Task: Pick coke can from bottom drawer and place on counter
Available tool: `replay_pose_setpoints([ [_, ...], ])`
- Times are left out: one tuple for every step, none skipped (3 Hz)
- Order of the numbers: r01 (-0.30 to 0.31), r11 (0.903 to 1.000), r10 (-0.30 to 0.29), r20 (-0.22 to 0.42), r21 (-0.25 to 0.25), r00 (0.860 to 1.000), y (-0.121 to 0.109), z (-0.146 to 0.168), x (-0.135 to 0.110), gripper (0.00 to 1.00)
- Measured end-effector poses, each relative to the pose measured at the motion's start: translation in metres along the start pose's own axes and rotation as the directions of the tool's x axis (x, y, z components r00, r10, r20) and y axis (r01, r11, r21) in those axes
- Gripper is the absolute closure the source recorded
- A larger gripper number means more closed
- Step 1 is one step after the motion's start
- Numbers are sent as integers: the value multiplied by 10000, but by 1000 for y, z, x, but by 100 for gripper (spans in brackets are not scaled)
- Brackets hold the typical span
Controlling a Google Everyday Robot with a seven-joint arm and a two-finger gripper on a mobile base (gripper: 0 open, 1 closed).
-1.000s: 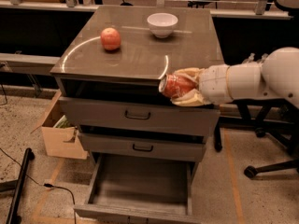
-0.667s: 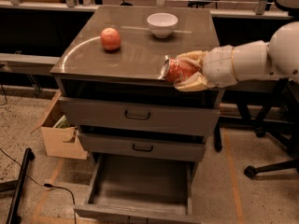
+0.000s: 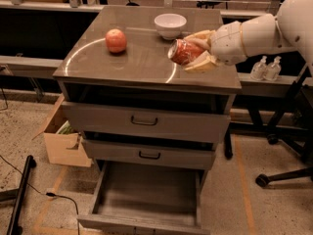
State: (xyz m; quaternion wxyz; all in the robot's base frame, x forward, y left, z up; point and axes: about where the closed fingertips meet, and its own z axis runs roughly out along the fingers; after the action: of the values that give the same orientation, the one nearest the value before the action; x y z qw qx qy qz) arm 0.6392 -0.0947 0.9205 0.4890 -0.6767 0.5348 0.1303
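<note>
My gripper [image 3: 191, 52] is shut on the red coke can [image 3: 182, 51], holding it tilted on its side just above the right part of the counter [image 3: 142, 62]. The cream fingers [image 3: 200, 63] grip the can from the right, and the white arm reaches in from the right edge of the view. The bottom drawer [image 3: 146, 199] stands pulled out below, its grey floor bare.
An orange-red apple [image 3: 116, 40] sits on the counter's left part and a white bowl [image 3: 170, 24] at its back. The two upper drawers [image 3: 145, 122] are closed. A cardboard box [image 3: 61, 141] stands on the floor to the left. Office chair legs [image 3: 279, 173] are at the right.
The gripper has lifted the can from in front of the top drawer's edge up and back over the counter's right side.
</note>
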Motion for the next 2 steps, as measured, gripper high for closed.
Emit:
replay_pose_setpoints([
  [-294,9995,294,6,-117,9996,-28,11,12,100],
  [-694,9976,695,-201,52,9974,-50,23,33,100],
])
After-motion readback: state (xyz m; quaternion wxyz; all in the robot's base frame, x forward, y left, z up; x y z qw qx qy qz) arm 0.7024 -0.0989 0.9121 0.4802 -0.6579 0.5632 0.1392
